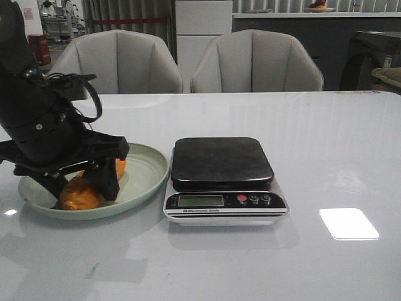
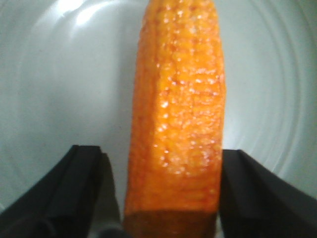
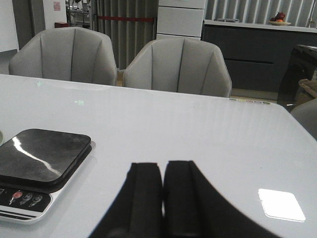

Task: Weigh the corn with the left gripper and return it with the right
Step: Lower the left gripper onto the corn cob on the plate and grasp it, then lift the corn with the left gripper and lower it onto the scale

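Observation:
The orange-yellow corn [image 1: 79,195] lies on the pale green plate [image 1: 148,170] at the table's left. My left gripper [image 1: 81,186] is lowered onto the plate with a black finger on each side of the cob. Up close, the corn [image 2: 179,109] fills the space between the fingers [image 2: 86,193]: one finger touches its side, while a narrow gap shows at the other, so the left gripper [image 2: 168,198] is open. My right gripper [image 3: 163,171] hovers shut and empty over bare table to the right of the scale; it is out of the front view.
A black-topped digital kitchen scale [image 1: 222,164] stands just right of the plate, its display and buttons facing the front edge; its platform [image 3: 43,153] carries nothing. Two grey chairs [image 1: 257,63] stand behind the table. A bright light patch [image 1: 348,224] lies at front right.

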